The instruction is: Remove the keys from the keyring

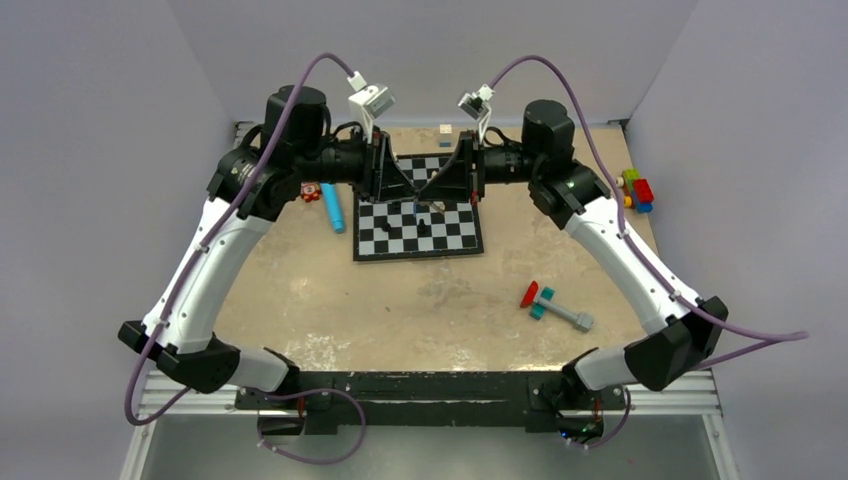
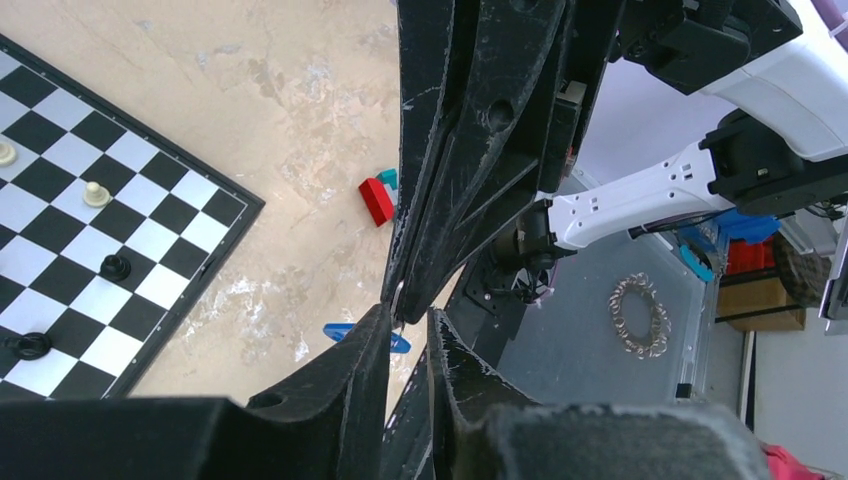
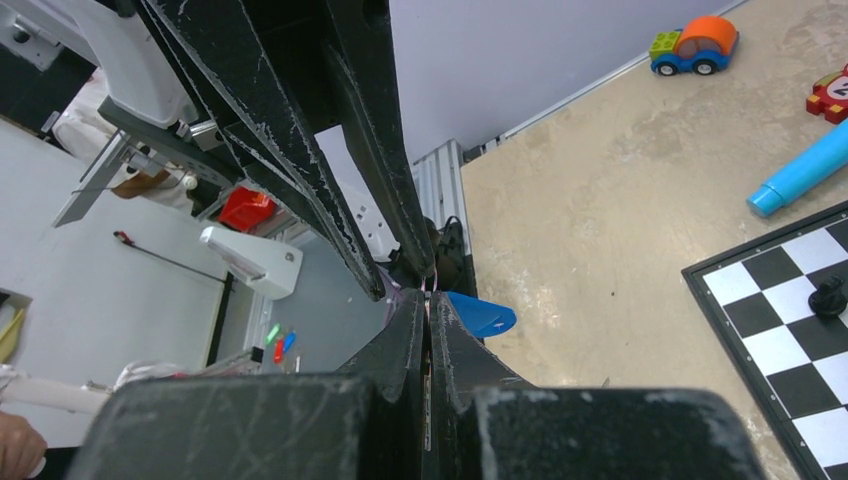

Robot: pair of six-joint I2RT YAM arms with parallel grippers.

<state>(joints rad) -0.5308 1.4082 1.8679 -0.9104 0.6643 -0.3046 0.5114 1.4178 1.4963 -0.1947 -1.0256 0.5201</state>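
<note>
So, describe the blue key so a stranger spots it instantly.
Find the checkered chessboard. Above it the left end effector and right end effector meet; at their tips sits the tiny blue-headed key, far shorter than the nearby blue cylinder.

Pale lilac-grey walls (image 1: 430, 40) close in the mottled tan worktop (image 1: 420, 300) at the back and on both sides; the light is soft and even, with faint shadows; a silvery aluminium rail frame (image 1: 690, 400) runs along the near edge; beyond lies a smooth grey floor (image 2: 570, 340); a brown box (image 2: 765, 305) stands there, a red crate (image 2: 750, 255) just beside it.
</note>
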